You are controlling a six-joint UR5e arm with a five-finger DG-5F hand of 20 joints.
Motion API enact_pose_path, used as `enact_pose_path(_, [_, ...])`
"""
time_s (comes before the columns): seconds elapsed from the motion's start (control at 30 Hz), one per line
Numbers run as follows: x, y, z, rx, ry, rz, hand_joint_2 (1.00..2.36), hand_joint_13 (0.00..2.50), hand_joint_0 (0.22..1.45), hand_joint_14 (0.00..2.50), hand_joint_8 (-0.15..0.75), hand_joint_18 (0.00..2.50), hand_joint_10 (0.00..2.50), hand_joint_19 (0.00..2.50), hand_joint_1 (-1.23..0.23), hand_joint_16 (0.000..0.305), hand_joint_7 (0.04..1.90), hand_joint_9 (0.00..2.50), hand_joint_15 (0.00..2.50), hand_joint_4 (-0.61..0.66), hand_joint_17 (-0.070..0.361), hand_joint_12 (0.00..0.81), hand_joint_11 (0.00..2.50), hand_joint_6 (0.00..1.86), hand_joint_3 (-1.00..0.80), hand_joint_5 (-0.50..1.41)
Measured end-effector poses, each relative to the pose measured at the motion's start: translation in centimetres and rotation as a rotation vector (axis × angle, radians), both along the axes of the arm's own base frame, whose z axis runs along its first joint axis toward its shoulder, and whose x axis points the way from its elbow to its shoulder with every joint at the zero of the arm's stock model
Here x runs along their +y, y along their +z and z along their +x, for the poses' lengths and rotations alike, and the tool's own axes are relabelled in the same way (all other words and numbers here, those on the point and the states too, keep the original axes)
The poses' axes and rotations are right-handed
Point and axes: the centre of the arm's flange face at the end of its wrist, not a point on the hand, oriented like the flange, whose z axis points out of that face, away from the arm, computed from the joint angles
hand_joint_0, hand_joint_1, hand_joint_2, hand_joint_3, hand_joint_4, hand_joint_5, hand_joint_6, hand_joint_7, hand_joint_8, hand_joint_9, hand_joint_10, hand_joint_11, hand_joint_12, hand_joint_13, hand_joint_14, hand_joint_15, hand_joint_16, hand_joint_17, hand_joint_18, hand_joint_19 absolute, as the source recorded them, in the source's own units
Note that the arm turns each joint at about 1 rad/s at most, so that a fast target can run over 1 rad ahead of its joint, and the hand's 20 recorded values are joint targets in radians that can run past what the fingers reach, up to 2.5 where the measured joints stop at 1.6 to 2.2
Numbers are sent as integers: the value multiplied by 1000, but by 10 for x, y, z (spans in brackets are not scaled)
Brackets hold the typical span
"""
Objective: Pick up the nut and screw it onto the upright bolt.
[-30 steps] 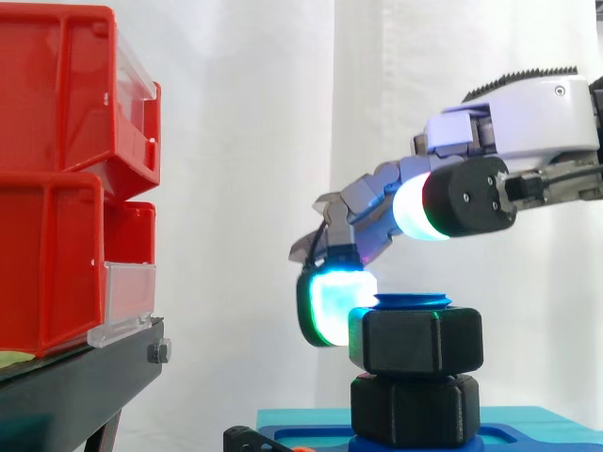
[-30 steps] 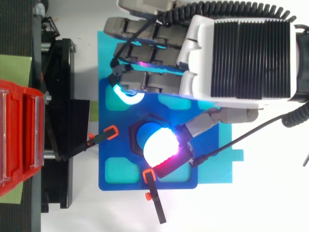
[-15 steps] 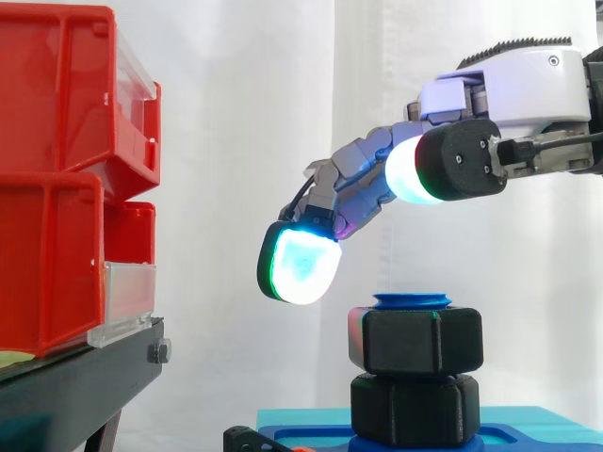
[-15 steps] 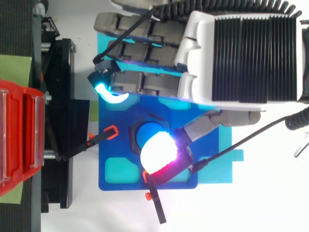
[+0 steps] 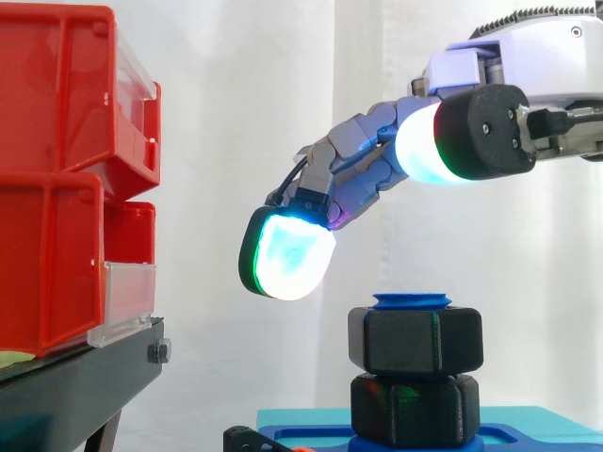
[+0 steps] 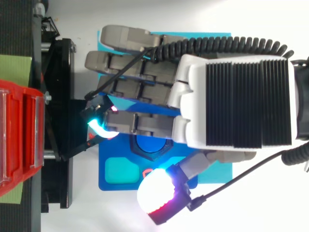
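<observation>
Though near the nut (image 5: 415, 341), the hand (image 5: 542, 61) (fingers (image 5: 358, 151) extended) hangs clear.

Black nut (image 5: 415, 341), blue bolt (image 5: 412, 301), red bins (image 5: 57, 179)

Nut (image 5: 415, 341): black, hexagonal, thick-walled with rounded corners. It sat level on the bolt (image 5: 412, 301), high on the shaft, one flat facing the side camera.

Bolt: blue, upright. Only its flat round top showed, standing just proud of the nut's upper face. From above, the top was a blue disc centred in the nut's black hex outline.

Below the nut was a second black hex collar (image 5: 415, 410) of like size, corners turned slightly out of line with the nut's. The stack stood on a blue base (image 5: 311, 441).
</observation>
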Motion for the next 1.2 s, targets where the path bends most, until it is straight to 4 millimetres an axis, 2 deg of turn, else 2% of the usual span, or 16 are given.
enact_pose_path(0.33, [13,-4,2,-20,15,-7,1000,98,466,0,221,0,0,0,-121,43,641,381,0,177,97,327,0,501,-500,-174])
enact_pose_path(0.5, [13,-17,-1,-18,16,-1,1000,98,466,0,222,0,0,0,-121,43,642,376,0,178,97,327,0,501,-500,-175])
enact_pose_path(0.9, [11,-20,1,-46,12,10,1000,98,468,0,225,0,0,0,-117,43,674,371,0,183,96,328,0,502,-500,-177])
enact_pose_path(1.2, [10,-30,-2,-26,13,27,1000,89,461,0,236,0,0,0,-33,44,707,363,0,182,98,336,0,502,-500,-178])
